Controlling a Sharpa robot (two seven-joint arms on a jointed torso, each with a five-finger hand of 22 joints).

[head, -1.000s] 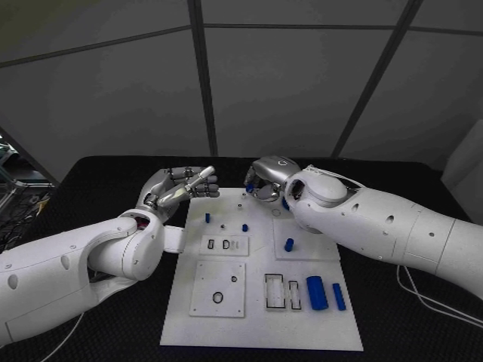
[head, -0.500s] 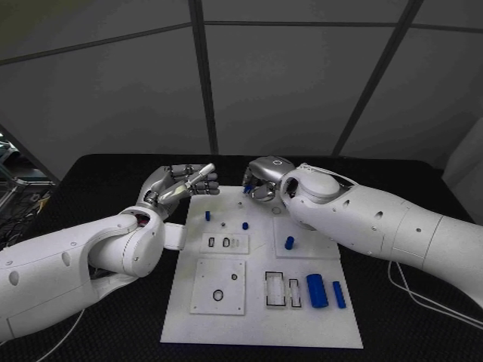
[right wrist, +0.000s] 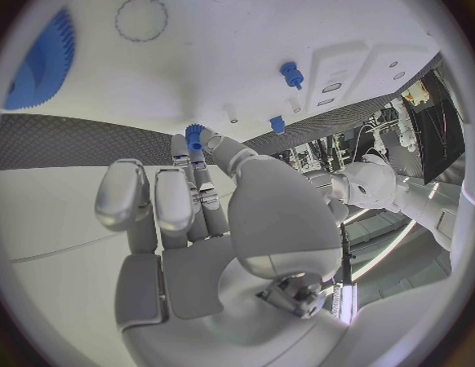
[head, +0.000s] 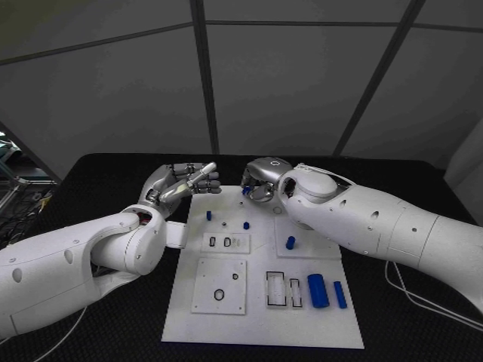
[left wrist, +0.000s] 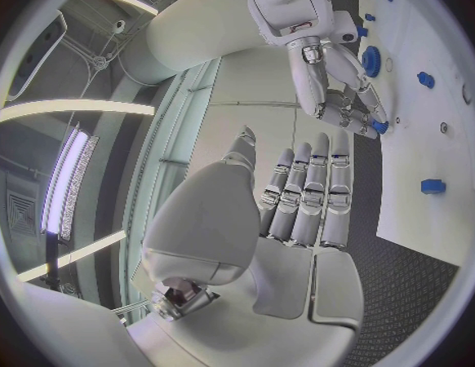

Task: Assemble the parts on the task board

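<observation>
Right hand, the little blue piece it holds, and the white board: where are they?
right hand (head: 263,179), head view, its knuckles.
small blue gear (right wrist: 193,134), right wrist view, its toothed rim at the fingertips.
task board (head: 258,324), head view, bare near edge.

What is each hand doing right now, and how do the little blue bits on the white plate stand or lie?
Right hand: fingers pinch a small blue gear over the board's far edge.
Left hand: raised beside the board, holding nothing.
Task board: flat on the table.
Two blue cylinders: lying side by side.
Blue pegs: standing upright.
</observation>
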